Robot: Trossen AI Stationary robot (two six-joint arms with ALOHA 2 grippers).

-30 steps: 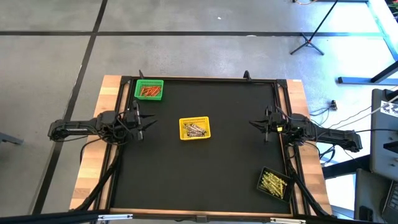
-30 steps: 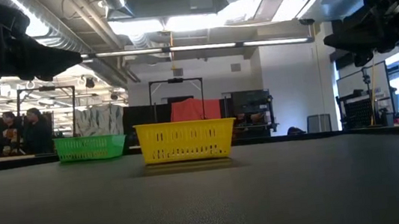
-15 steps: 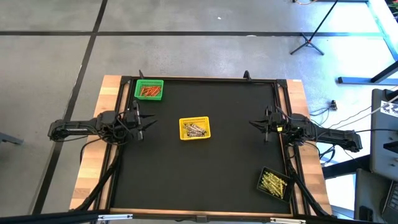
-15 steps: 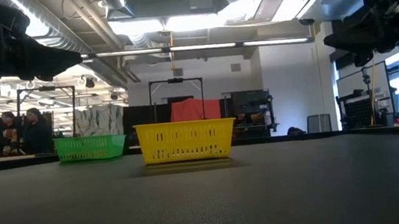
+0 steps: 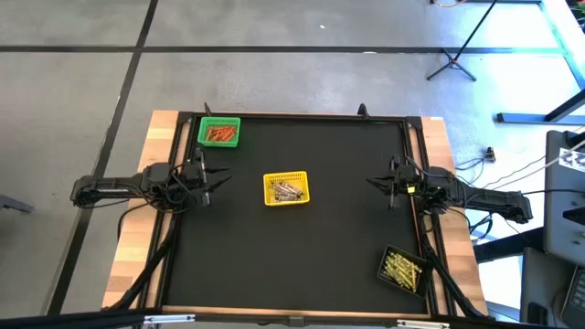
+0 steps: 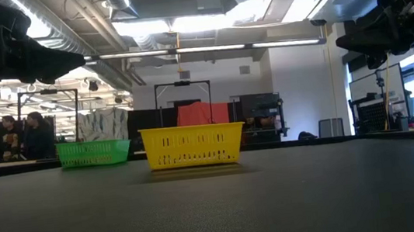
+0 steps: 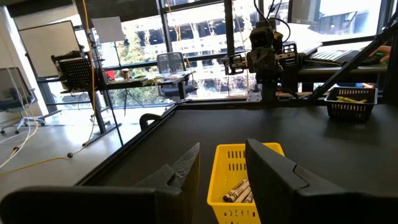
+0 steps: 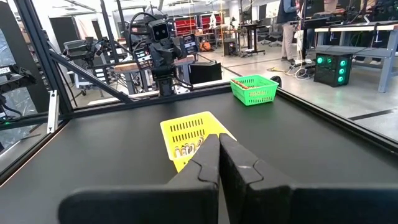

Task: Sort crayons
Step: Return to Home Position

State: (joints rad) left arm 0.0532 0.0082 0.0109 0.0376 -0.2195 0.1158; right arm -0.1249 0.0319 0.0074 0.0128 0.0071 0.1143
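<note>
Both arms are parked at the table's [image 5: 302, 247] side edges, facing each other.
- My left tool [image 5: 203, 176] is wide open with nothing in it; the yellow basket [image 5: 285, 175] shows through the gap in the left wrist view.
- My right tool [image 5: 386, 183] is pinched fully closed and looks empty.

Crayons [image 5: 219, 134]: orange-red ones lie in the green basket [image 5: 219, 121] at the far left corner. Dark crayons [image 5: 287, 190] are in the yellow basket mid-table, and yellow-green crayons [image 5: 399, 268] in the black basket [image 5: 385, 263] at the near right. I see none loose on the table.

Risks, as I judge them:
- The black basket sits skewed, close to the right edge and my right arm's cabling. A careless swing or a dragged cable could tip it and spill the lot.
- The green basket is near my left tool, so a low sweep could clip it.
- Sticks are too small to check for a stray colour; a mis-sort could pass unnoticed.
</note>
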